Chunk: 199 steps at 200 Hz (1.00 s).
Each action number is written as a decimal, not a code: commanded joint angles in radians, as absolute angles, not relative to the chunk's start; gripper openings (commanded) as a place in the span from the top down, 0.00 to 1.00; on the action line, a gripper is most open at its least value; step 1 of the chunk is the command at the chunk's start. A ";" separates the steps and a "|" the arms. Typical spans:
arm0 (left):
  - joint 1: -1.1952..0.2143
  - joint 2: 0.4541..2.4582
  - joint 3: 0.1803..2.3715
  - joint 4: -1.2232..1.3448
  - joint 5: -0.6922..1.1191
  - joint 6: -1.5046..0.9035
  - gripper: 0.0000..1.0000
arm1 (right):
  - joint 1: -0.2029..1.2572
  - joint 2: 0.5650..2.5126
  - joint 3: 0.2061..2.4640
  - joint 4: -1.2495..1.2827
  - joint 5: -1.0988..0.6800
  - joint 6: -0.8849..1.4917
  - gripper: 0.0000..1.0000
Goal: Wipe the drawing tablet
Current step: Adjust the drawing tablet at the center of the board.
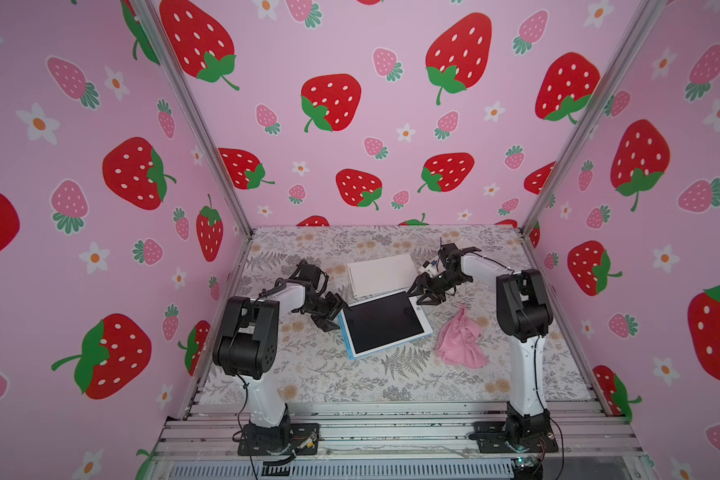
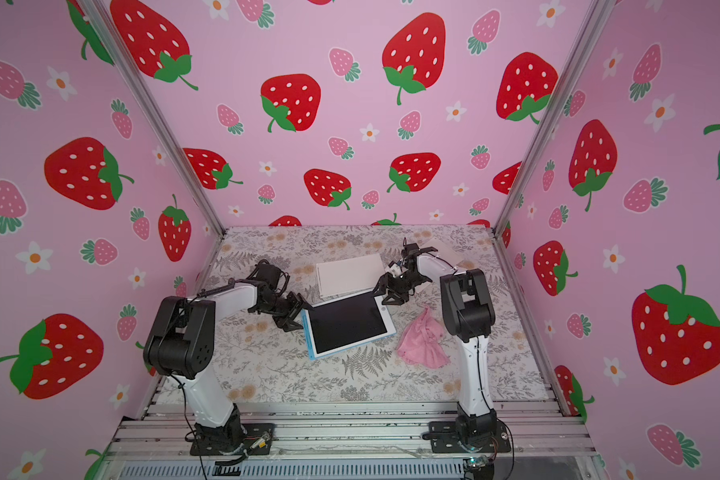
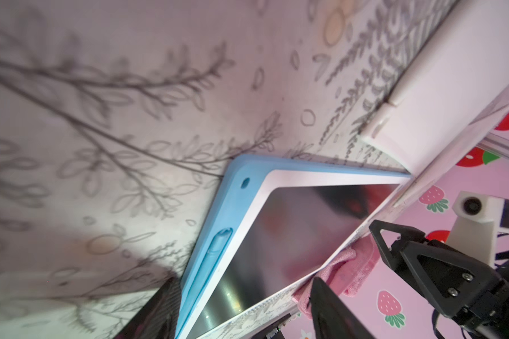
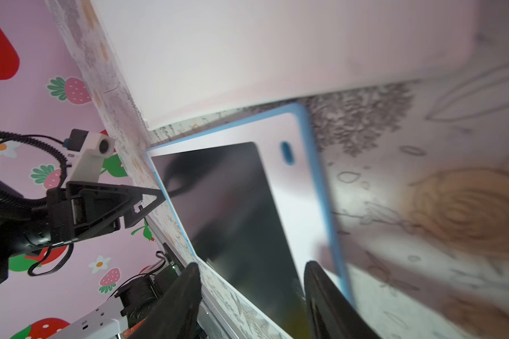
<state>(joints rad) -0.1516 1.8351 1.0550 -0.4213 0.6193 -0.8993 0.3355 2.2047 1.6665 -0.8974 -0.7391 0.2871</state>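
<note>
I saw the tablet point(image 1: 385, 324) lying just beside the pink cloth point(image 1: 462, 340), left gripper point(image 1: 336, 318) and right gripper point(image 1: 416, 296) both open astride the tablet's far corners; closing could skid it, cloth unheld.

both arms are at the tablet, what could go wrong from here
The pink cloth lies loose beside the drawing tablet with nothing holding it, so the wipe may start without it.
The left gripper and right gripper sit at opposite edges of the tablet with jaws open; an uneven push or pinch could slide or tilt it against the white box just behind.
</note>
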 commanded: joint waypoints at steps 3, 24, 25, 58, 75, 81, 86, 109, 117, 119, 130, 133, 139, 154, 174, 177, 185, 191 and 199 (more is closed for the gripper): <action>-0.168 1.925 0.994 -0.405 0.517 -0.902 0.29 | 0.380 2.149 1.688 -0.899 -0.825 0.315 0.43; -0.167 1.923 0.999 -0.407 0.507 -0.904 0.29 | 0.381 2.165 1.695 -0.904 -0.785 0.330 0.44; -0.167 1.923 0.999 -0.407 0.506 -0.904 0.29 | 0.381 2.167 1.696 -0.906 -0.782 0.329 0.44; -0.169 1.919 1.028 -0.444 0.474 -0.899 0.29 | 0.339 2.161 1.710 -0.907 -0.621 0.346 0.44; -0.171 1.896 1.028 -0.461 0.459 -0.903 0.29 | 0.313 2.134 1.682 -0.887 -0.508 0.350 0.41; -0.175 1.886 1.026 -0.466 0.457 -0.906 0.29 | 0.309 2.140 1.683 -0.892 -0.484 0.337 0.40; -0.176 1.879 1.028 -0.475 0.452 -0.909 0.29 | 0.308 2.150 1.694 -0.907 -0.469 0.319 0.39; -0.197 1.858 1.059 -0.560 0.401 -0.906 0.27 | 0.321 2.221 1.761 -0.982 -0.415 0.243 0.39; -0.207 1.859 1.082 -0.597 0.371 -0.894 0.27 | 0.332 2.236 1.780 -0.996 -0.376 0.225 0.39; -0.209 1.860 1.087 -0.608 0.364 -0.892 0.26 | 0.335 2.239 1.786 -0.999 -0.367 0.223 0.39; -0.222 1.869 1.117 -0.646 0.330 -0.874 0.26 | 0.348 2.259 1.818 -1.024 -0.312 0.211 0.38; -0.226 1.871 1.121 -0.651 0.327 -0.872 0.26 | 0.353 2.263 1.826 -1.029 -0.299 0.208 0.38; -0.232 1.875 1.126 -0.653 0.323 -0.869 0.26 | 0.362 2.270 1.840 -1.039 -0.278 0.204 0.38; -0.241 1.885 1.120 -0.644 0.321 -0.869 0.26 | 0.388 2.285 1.865 -1.056 -0.232 0.195 0.38; -0.247 1.894 1.101 -0.628 0.321 -0.879 0.26 | 0.428 2.307 1.893 -1.072 -0.199 0.169 0.37; -0.247 1.894 1.098 -0.622 0.323 -0.880 0.26 | 0.432 2.312 1.896 -1.074 -0.198 0.169 0.37; -0.250 1.897 1.088 -0.609 0.328 -0.884 0.26 | 0.441 2.321 1.907 -1.078 -0.201 0.165 0.37; -0.251 1.898 1.083 -0.599 0.333 -0.887 0.26 | 0.447 2.329 1.917 -1.087 -0.201 0.162 0.37; -0.253 1.904 1.081 -0.590 0.340 -0.888 0.25 | 0.454 2.338 1.932 -1.096 -0.205 0.157 0.37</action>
